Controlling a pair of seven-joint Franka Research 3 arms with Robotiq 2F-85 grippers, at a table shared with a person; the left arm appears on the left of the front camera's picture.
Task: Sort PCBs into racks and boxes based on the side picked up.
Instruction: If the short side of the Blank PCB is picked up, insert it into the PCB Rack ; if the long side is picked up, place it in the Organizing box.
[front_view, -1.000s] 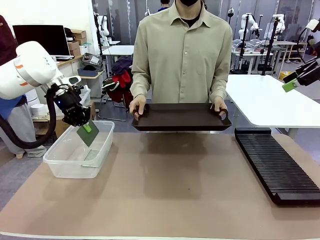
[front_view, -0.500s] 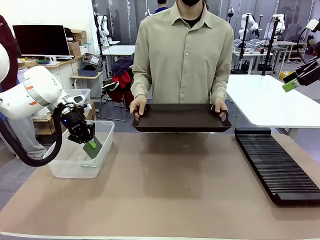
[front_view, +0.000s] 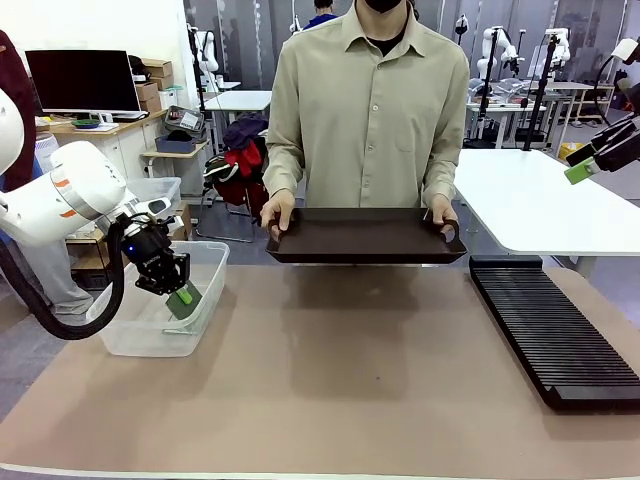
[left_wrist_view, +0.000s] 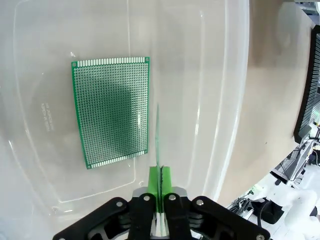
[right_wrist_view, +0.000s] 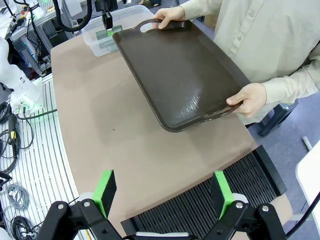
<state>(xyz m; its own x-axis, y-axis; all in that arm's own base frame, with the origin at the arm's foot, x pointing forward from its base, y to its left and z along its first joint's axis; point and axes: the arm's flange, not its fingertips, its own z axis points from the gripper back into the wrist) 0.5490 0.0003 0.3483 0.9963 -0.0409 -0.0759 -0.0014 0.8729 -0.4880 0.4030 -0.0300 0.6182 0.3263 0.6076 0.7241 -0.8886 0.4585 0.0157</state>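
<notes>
My left gripper (front_view: 178, 291) reaches down into the clear box (front_view: 130, 340) at the table's left and is shut on a green PCB (front_view: 186, 300). In the left wrist view that PCB (left_wrist_view: 158, 135) stands edge-on between the green pads of the gripper (left_wrist_view: 160, 172), just above the box floor (left_wrist_view: 210, 75). Beside it a second PCB (left_wrist_view: 111, 111) lies flat on the floor. The long black rack (front_view: 550, 330) lies at the table's right. My right gripper (right_wrist_view: 164, 192) is open, up high at the far right (front_view: 590, 160), over the rack's end (right_wrist_view: 210, 202).
A person at the far side holds a dark brown tray (front_view: 365, 235) in both hands over the table's far edge; the tray (right_wrist_view: 175, 75) looks bare. The brown mat (front_view: 340, 380) spreads between box and rack. A white table (front_view: 540, 200) stands behind the rack.
My left gripper has gone down from above the box's rim into the box, carrying the PCB with it. The right arm and the tray stay as they were.
</notes>
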